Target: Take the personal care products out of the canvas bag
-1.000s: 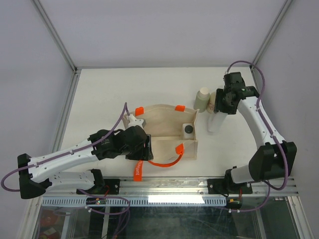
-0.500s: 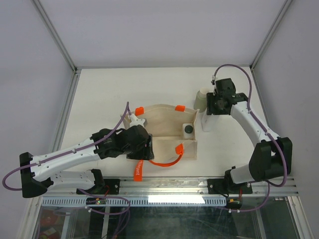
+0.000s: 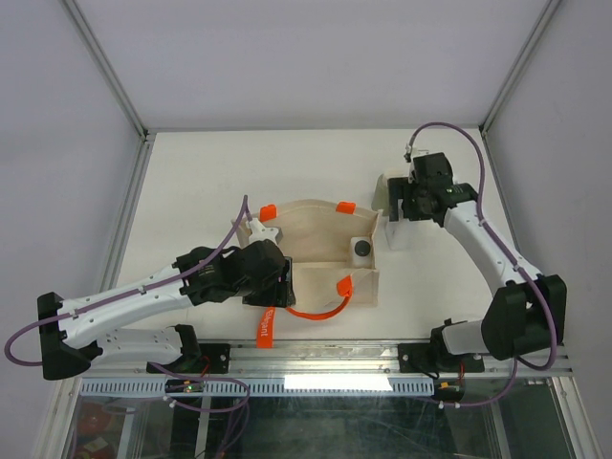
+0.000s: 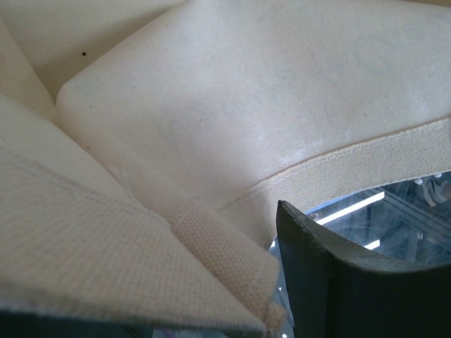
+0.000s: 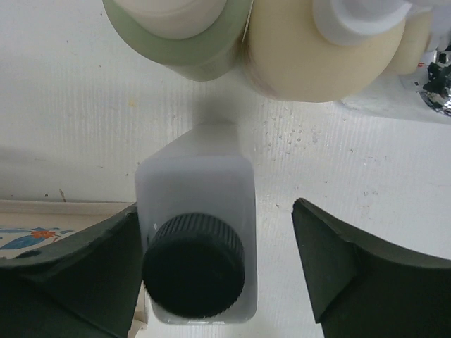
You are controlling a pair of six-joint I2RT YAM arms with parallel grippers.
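Observation:
The canvas bag point(image 3: 320, 251) lies open in the middle of the table, orange handle point(image 3: 320, 308) toward the front. One white square dark-capped bottle point(image 3: 360, 249) stands inside its right end. My left gripper point(image 3: 280, 284) is part open at the bag's left rim point(image 4: 211, 246). A second white dark-capped bottle point(image 5: 194, 239) stands on the table just right of the bag. My right gripper point(image 5: 215, 208) is open around it, the left finger close against it and the right finger apart. Behind it stand a beige round-capped bottle point(image 5: 176, 28) and a cream bottle point(image 5: 324, 49).
A shiny silver bottle point(image 5: 438, 91) peeks in at the right edge of the right wrist view. The bag's floral-printed corner point(image 5: 28, 236) lies just left of my right gripper. The table's metal frame rails point(image 3: 129, 220) run along the left and right sides.
My right gripper carried the white bottle left toward the bag's right side and has now opened, letting go of it upright on the table. The left arm has stayed put.

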